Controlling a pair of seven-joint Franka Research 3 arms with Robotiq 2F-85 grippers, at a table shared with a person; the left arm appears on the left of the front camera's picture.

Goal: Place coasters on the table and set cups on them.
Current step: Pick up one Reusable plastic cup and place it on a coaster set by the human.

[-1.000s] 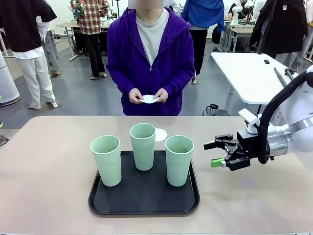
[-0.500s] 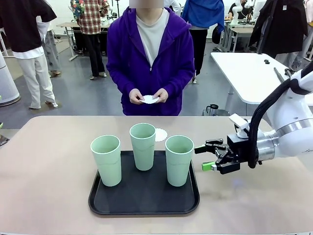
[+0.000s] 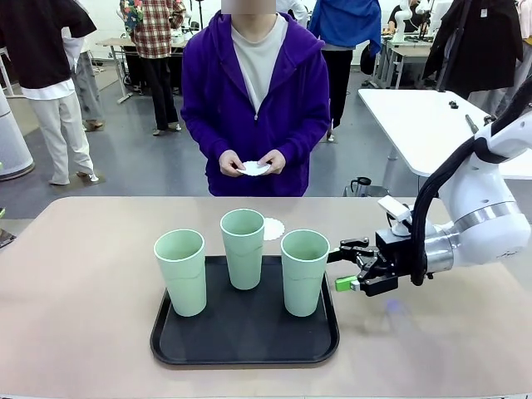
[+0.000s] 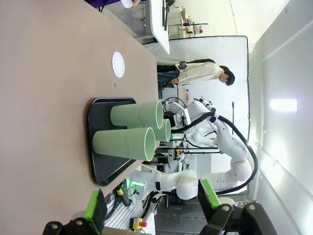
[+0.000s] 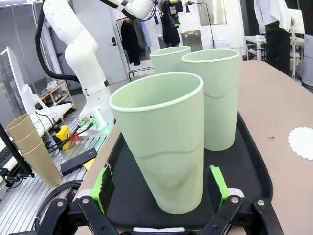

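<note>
Three cups (image 3: 181, 272) counted, all upright on black tray (image 3: 245, 349) on table (image 3: 75, 316). One coaster (image 3: 275, 227) seen flat on table behind middle cup (image 3: 243, 248), partly hidden by it. White coasters (image 3: 253, 169) held in person's hands (image 3: 231, 163); number cannot be made out. Right gripper (image 3: 337, 269) spread wide, pads just short of right cup (image 3: 304, 271), not touching. Left gripper (image 4: 151, 201) fingers apart, nothing held.

Bare table (image 3: 416, 341) lies under the right gripper (image 3: 337, 269); cups (image 3: 304, 274) block leftward.
</note>
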